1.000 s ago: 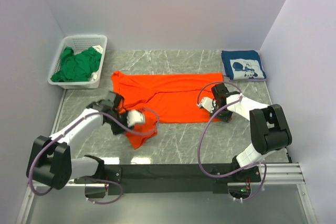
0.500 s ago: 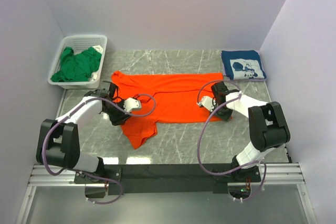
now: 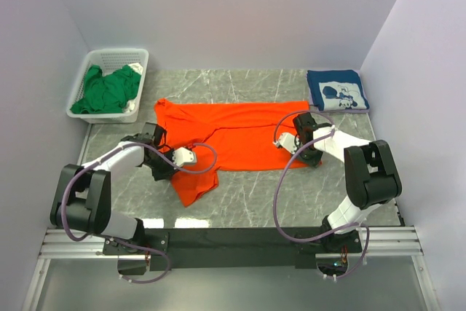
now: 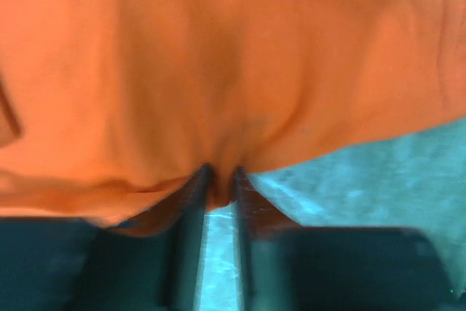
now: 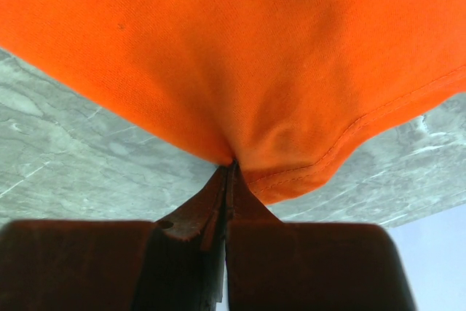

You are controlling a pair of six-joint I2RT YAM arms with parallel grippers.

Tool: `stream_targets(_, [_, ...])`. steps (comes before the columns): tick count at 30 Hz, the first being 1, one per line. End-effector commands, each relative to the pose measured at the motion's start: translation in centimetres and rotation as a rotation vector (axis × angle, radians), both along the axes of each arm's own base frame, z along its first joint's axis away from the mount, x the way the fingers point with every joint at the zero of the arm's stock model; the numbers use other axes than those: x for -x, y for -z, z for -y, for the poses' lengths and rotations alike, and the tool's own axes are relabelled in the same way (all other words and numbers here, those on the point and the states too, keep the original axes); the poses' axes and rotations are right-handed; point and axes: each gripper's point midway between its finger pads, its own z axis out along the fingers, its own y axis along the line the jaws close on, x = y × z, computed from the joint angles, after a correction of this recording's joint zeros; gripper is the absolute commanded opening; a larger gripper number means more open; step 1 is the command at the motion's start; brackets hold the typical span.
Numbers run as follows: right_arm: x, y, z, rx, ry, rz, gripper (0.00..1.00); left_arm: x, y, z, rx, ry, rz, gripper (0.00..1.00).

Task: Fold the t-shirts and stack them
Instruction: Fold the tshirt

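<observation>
The bright orange t-shirt point(image 3: 240, 130) lies spread across the table's middle, with a flap hanging toward the front left. My left gripper point(image 3: 169, 162) is at its left part, shut on a fold of the orange cloth point(image 4: 218, 71); its fingertips point(image 4: 218, 180) pinch the shirt's edge. My right gripper point(image 3: 298, 145) is at the shirt's right hem, shut on the orange hem point(image 5: 306, 172), with its fingertips point(image 5: 231, 165) pressed together. The navy t-shirt point(image 3: 336, 90) lies folded at the back right. The green t-shirt point(image 3: 109, 89) is bunched in the basket.
The white lattice basket point(image 3: 116, 56) stands at the back left against the wall. Grey marble table point(image 3: 255, 194) shows in front of the orange shirt. Walls close in on the left, back and right.
My left arm has swung its elbow toward the back right and its gripper has shifted up-left along the shirt's left part, still on the cloth. The right gripper has barely moved.
</observation>
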Motion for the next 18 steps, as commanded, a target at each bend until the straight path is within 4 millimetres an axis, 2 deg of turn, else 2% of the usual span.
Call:
stream_targets(1, [-0.8,0.2,0.1,-0.004,-0.003,0.015,0.00,2.3,2.0,-1.0,-0.047,0.026,-0.062,0.20])
stream_targets(4, [-0.2,0.0,0.3,-0.006,-0.006,0.008,0.00,3.0,1.1,-0.8,-0.029,0.026,-0.055,0.07])
stream_targets(7, [0.5,-0.4,0.7,-0.014,-0.005,0.011,0.00,3.7,-0.4,-1.0,-0.010,0.013,-0.037,0.01])
stream_targets(12, [1.9,-1.6,1.1,-0.028,-0.008,0.020,0.00,4.7,-2.6,-1.2,0.032,-0.015,-0.019,0.01])
stream_targets(18, [3.4,-2.9,0.8,-0.062,-0.022,0.020,0.00,5.4,-3.7,-1.2,0.061,-0.040,-0.009,0.01])
